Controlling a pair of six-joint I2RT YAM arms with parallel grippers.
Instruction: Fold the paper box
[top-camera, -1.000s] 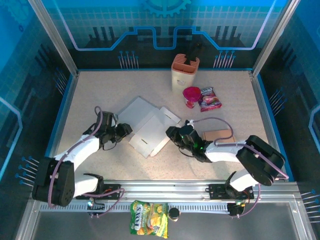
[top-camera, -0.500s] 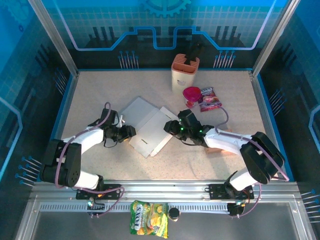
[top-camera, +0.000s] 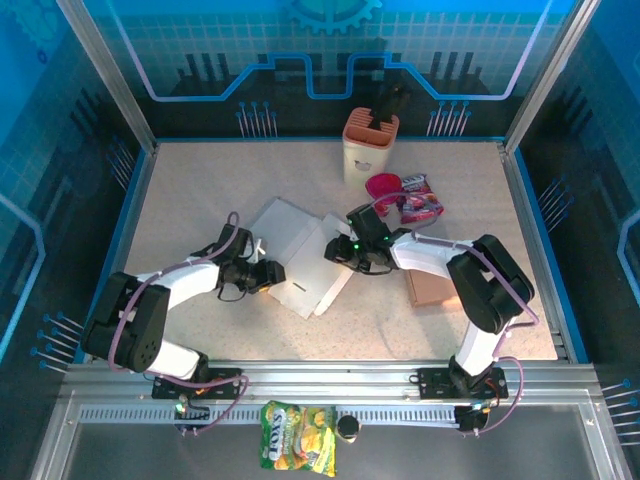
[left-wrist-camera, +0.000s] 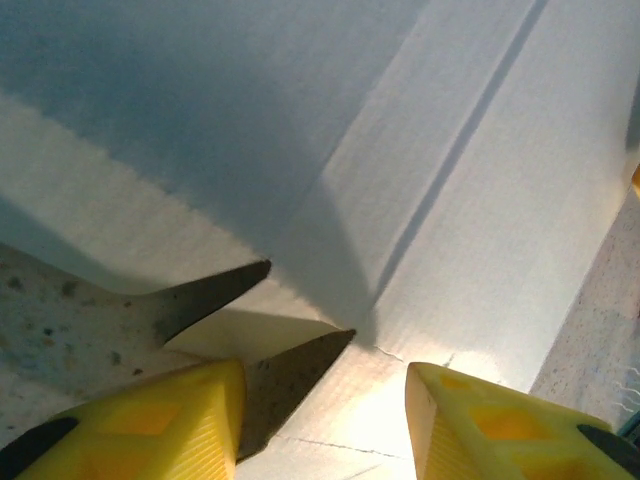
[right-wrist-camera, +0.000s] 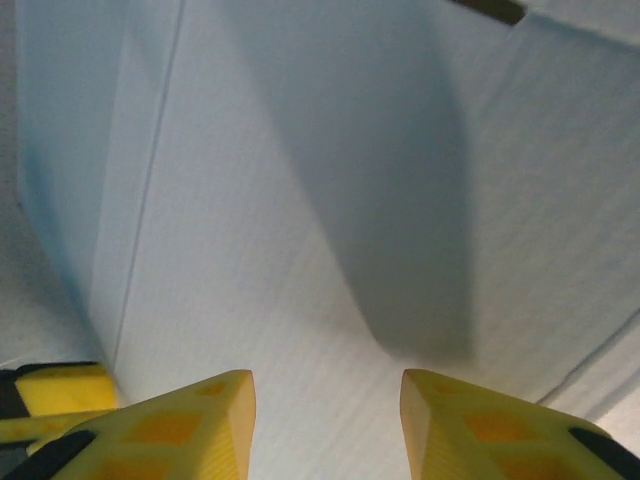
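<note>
Left jaws standing parted at flat paper box (top-camera: 295, 245) edge, right jaws hovering parted over it, seemingly gripping nothing

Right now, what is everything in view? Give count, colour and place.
paper box: one, white, unfolded, table centre
holder: one, peach, back of table
cup: one, magenta, just before the holder
snack packet: one, pink, right of the cup
cardboard piece: one, brown, right of the paper box
snack bag: one, yellow-green, near edge past the rail
table: one, speckled beige
left gripper: one, yellow jaws open, at the box's left edge
right gripper: one, yellow jaws open, at the box's right edge
</note>
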